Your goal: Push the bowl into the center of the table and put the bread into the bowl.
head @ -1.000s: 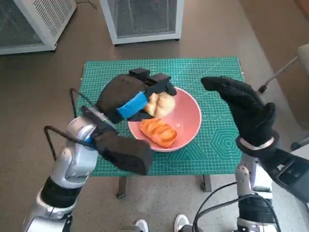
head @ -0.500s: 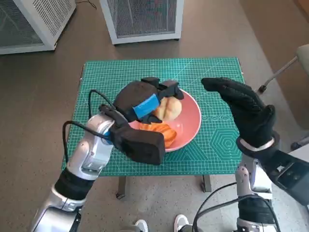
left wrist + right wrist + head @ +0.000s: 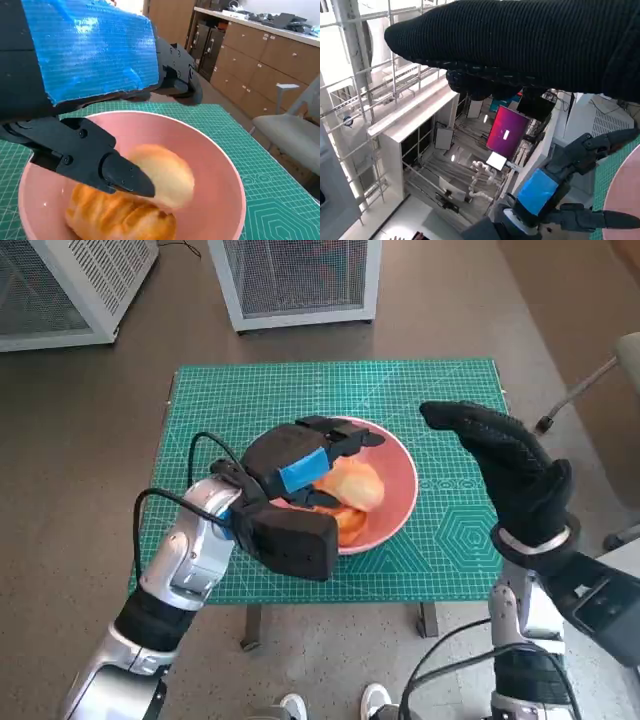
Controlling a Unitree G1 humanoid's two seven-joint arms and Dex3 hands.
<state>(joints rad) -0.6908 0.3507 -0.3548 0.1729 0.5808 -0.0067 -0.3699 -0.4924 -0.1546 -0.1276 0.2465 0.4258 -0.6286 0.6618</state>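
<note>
At frame centre, the left hand (image 3: 300,468) is hovering, fingers spread and empty, over the pink bowl (image 3: 398,502) holding two bread rolls (image 3: 355,487); the right hand (image 3: 508,465) is hanging open at right.

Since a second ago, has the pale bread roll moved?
Yes. The pale roll has shifted toward the middle of the pink bowl, away from the rim on the robot's left, and the left hand now has its fingers spread above it.

One pink bowl (image 3: 395,490) sits under the fingers (image 3: 345,440) of the left hand (image 3: 290,465). Two pieces of bread lie in it: a pale round roll (image 3: 167,175) between the fingers and an orange-brown glazed loaf (image 3: 117,217) beneath them. One green cutting mat (image 3: 240,400).
</note>
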